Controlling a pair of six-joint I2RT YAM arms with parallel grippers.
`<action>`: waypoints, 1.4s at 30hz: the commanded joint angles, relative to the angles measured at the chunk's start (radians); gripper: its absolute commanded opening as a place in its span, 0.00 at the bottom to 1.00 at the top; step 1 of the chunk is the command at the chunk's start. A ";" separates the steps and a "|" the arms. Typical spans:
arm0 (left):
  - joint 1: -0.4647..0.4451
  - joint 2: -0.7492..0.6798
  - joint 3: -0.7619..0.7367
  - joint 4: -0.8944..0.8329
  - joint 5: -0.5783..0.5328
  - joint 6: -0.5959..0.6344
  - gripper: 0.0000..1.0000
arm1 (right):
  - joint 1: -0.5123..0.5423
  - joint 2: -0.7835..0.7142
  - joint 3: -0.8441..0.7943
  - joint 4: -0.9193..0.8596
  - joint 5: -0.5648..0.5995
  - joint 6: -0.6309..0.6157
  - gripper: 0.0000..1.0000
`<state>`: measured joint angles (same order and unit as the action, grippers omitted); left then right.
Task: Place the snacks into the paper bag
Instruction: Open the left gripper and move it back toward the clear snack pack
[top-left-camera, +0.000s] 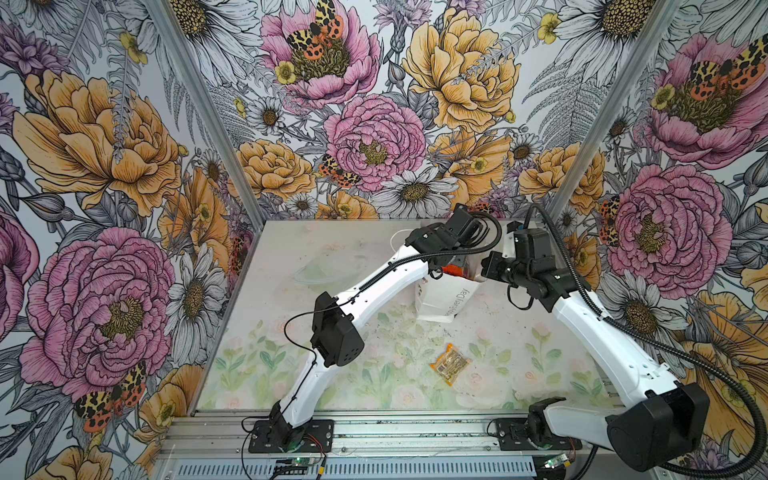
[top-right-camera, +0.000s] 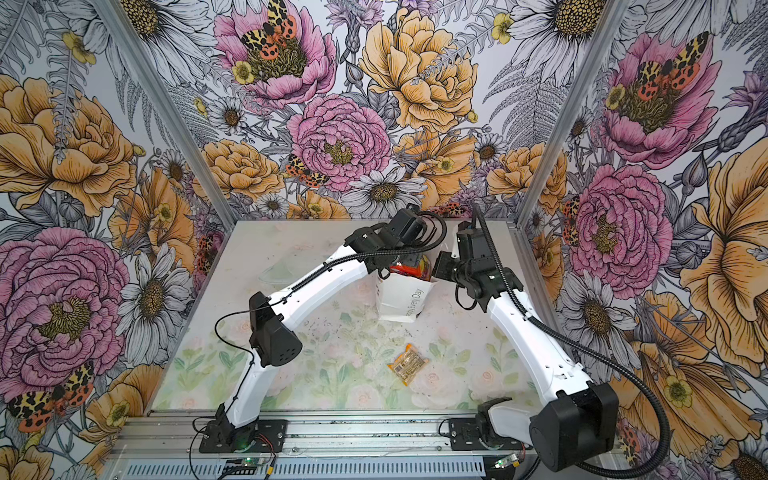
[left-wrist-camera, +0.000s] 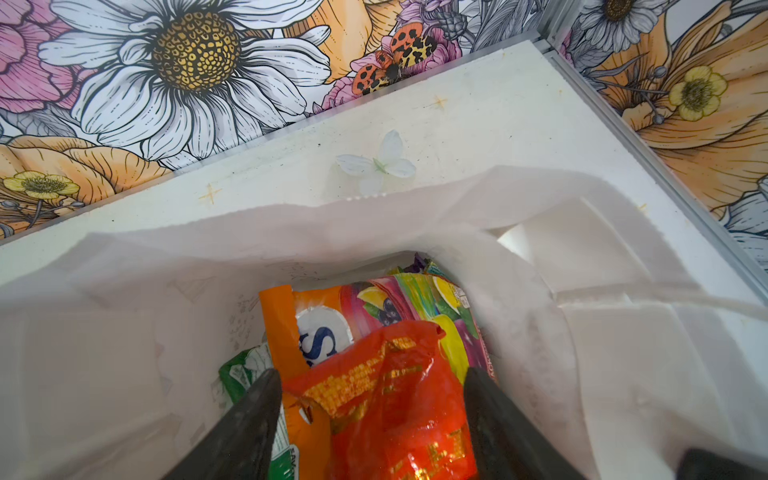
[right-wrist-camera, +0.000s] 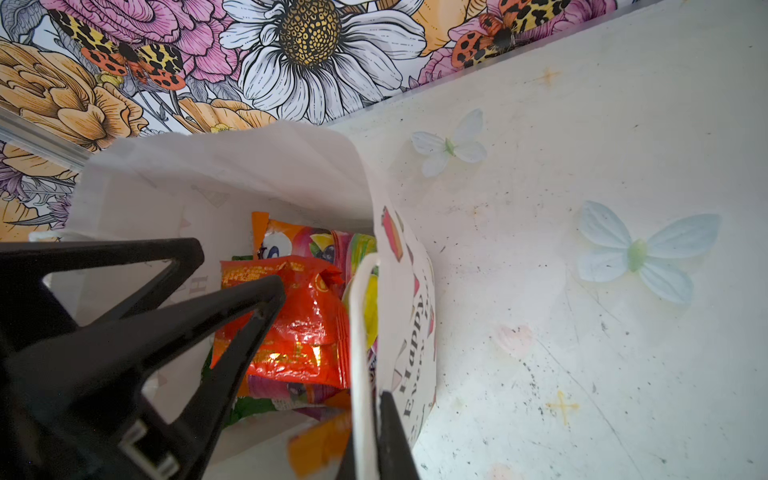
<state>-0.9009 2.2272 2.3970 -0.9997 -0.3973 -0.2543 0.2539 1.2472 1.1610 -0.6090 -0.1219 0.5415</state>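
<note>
1. Left wrist view: the left gripper (left-wrist-camera: 370, 372) hangs in the mouth of the paper bag (left-wrist-camera: 166, 291). Its fingers (left-wrist-camera: 253, 415) are spread wide and released, and the red-orange packet (left-wrist-camera: 395, 395) lies between them.
2. Only the right wrist view shows the right gripper (right-wrist-camera: 388, 419) clenched on the bag's rim, beside a cord handle (right-wrist-camera: 356, 332).
3. Beneath the red-orange packet lie an orange-white packet (left-wrist-camera: 286, 332) and a green packet (left-wrist-camera: 239, 374).
4. Only the top views show the small clear packet (top-left-camera: 449, 364) (top-right-camera: 408, 362) out on the table (top-left-camera: 270, 332), well apart from the bag.

paper bag (top-left-camera: 444, 300): table (top-left-camera: 332, 374) rear | snacks (left-wrist-camera: 386, 395): in bag | 1 packet (top-left-camera: 450, 364): before bag
</note>
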 joint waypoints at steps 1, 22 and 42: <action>0.005 -0.071 -0.008 -0.003 -0.026 -0.008 0.74 | 0.004 -0.031 -0.003 -0.020 -0.010 0.011 0.00; -0.040 -0.521 -0.447 0.189 -0.059 0.035 0.82 | 0.005 -0.027 -0.005 -0.020 -0.007 0.009 0.00; -0.226 -0.870 -1.268 0.433 0.060 -0.009 0.99 | 0.005 -0.012 -0.008 -0.020 0.004 0.005 0.00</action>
<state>-1.0935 1.3762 1.1500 -0.6079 -0.3786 -0.2386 0.2539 1.2453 1.1603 -0.6106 -0.1207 0.5415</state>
